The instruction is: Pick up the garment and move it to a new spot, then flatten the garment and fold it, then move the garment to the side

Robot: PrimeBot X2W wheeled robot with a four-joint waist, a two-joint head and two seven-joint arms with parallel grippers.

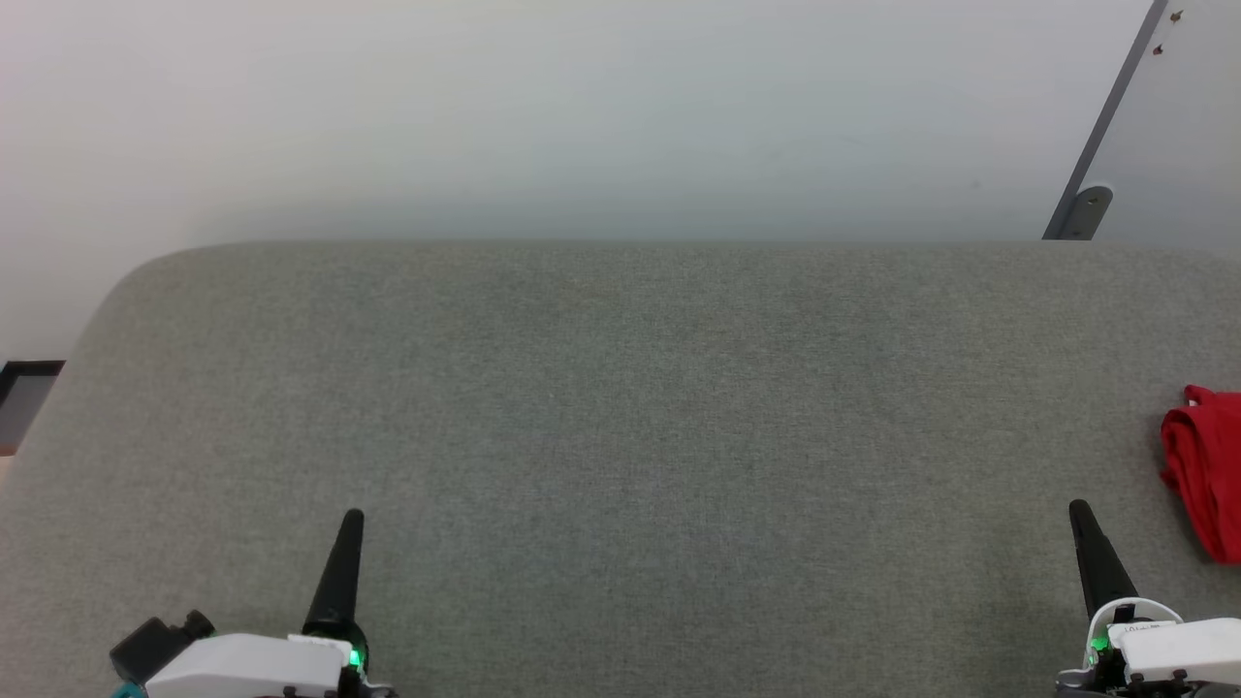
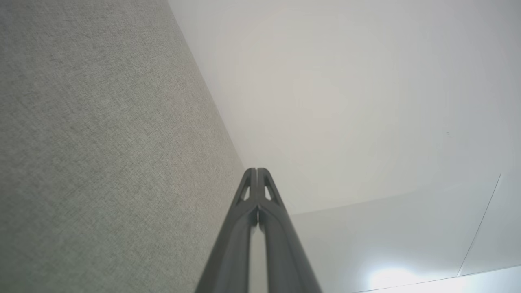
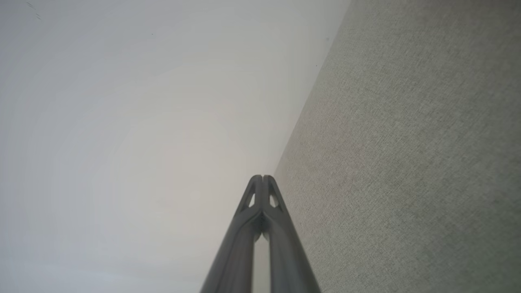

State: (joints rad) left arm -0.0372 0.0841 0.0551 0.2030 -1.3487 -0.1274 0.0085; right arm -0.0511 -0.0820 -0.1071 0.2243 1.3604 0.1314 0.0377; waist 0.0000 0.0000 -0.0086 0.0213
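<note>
Since the garment (image 1: 1205,475) lies at the far right of the table (image 1: 620,407), cut off by the head view's edge, you can't judge its shape from what shows: a red heap with a few soft creases, and no sleeve, trim or number in sight. It sits well right of the right gripper (image 1: 1079,514) and a little beyond it, touching neither arm. Both grippers are closed with nothing in them. The left gripper (image 1: 352,523) sits low at the near left, and each wrist view shows its fingers pressed together over grey cloth and pale wall.

This fits two stages: a bundle waiting at the side to be lifted, or a folded piece already set aside. What you see does not settle which, so don't commit an arm on a guess. Either way, get the whole garment into the head view and read its edges. Straight, stacked layers speak for a fold; loose lumps speak for a heap. By the look of it the jersey is soft and will sag, so any grip should take several layers, not one edge.
</note>
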